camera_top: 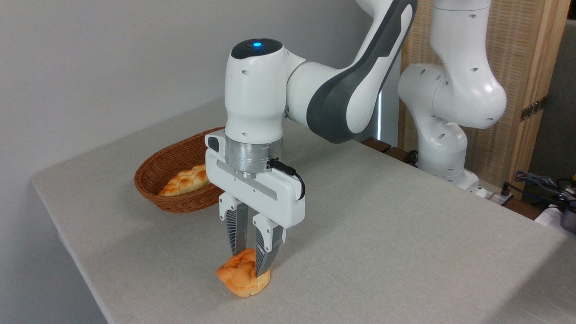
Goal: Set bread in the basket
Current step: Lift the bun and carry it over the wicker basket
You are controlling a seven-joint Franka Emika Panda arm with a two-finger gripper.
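Observation:
The bread, a small round knotted bun with a golden-orange crust, sits near the table's front edge. My gripper points straight down onto it, and its two fingers are still apart around the bun's top, closing on it. I cannot tell whether the bun rests on the cloth or is just lifted off it. The basket, oval brown wicker, stands behind and to the left of the gripper, partly hidden by the gripper body.
A long braided golden loaf lies inside the basket. The arm's white base stands at the table's back right, with cables beyond it. The table's left edge drops off close to the basket and the bun.

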